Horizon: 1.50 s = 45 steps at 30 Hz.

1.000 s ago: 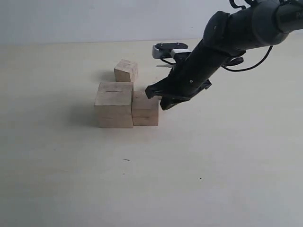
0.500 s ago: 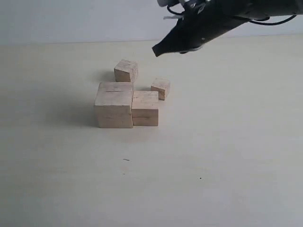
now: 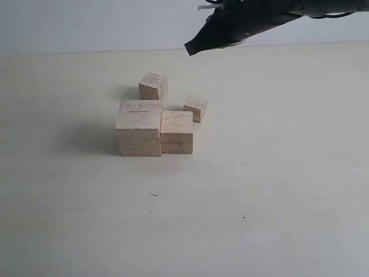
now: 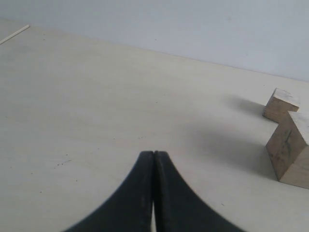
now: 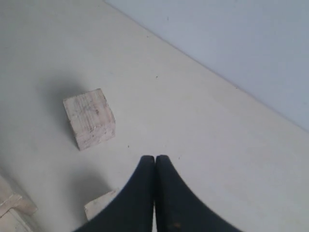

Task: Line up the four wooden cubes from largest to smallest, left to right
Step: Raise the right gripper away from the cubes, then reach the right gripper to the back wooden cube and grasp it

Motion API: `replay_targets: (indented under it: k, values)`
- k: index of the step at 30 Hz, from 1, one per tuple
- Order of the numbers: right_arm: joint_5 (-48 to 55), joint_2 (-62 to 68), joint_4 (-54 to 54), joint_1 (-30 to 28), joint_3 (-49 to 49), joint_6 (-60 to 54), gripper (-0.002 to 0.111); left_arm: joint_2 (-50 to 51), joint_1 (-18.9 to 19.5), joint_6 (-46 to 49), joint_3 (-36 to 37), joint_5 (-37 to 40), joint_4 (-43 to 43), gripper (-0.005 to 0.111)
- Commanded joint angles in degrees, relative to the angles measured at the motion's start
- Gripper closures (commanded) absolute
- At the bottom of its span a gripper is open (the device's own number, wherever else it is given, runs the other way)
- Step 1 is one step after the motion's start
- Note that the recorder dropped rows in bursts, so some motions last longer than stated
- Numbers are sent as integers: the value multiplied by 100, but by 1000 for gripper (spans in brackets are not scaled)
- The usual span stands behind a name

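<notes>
Broadly, bare table (image 3: 271,190) is seen in front of the cubes and on both sides of them, and its far edge is met by a pale wall (image 3: 86,23).

The cubes are gathered left of the middle. The big cube (image 3: 138,130), marked by a thin dark slit on top, is set at the left, with the second cube (image 3: 176,133) pressed against its right face and their fronts roughly level. The third cube (image 3: 153,86) is placed behind the big one, turned at an angle and apart from it. The small cube (image 3: 196,107) is found just behind the second cube's right rear corner; whether the two touch cannot be told.

The right arm is brought in from the upper right and held high above the table. The right gripper (image 3: 189,49) (image 5: 155,158) is tilted down and to the left, behind the cubes and well clear of them, its jaws pressed together and empty.

The left gripper (image 4: 153,153) is shown only by its wrist camera: its jaws are likewise closed on nothing, over bare table, with two cubes off to one side.
</notes>
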Motion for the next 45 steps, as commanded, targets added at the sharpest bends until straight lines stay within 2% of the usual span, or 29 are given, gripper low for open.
replay_targets:
  k: [1, 4, 6, 10, 14, 26, 31, 39, 42, 45]
  values:
    - [355, 344, -2, -26, -729, -110, 108, -11, 16, 21, 20, -61, -5, 107]
    - [1000, 686, 13, -26, -1288, -255, 108, -11, 16, 21, 20, -61, -5, 107]
    - [1590, 955, 230, -26, -1644, -766, 108, -11, 16, 21, 20, -61, -5, 107]
    - [2407, 1381, 1174, -26, -2055, -2547, 108, -11, 16, 21, 20, -61, -5, 107]
    - [2349, 1620, 1675, -26, -2139, -3700, 108, -11, 16, 21, 20, -61, -5, 107]
    - [2053, 1820, 2013, -26, -2139, -4223, 106, -11, 16, 21, 20, -61, -5, 107]
    - [2035, 1843, 2573, -26, -2139, -4530, 88, -11, 16, 21, 20, -61, -5, 107]
    - [1980, 2194, 3688, -26, -2139, -5214, 44, -11, 16, 21, 20, -61, -5, 107]
    - [1844, 2295, 3763, -12, -2139, -5294, 36, -11, 16, 21, 20, -61, -5, 107]
    - [1755, 2341, 3763, -12, -2139, -5294, 35, -11, 16, 21, 20, -61, -5, 107]
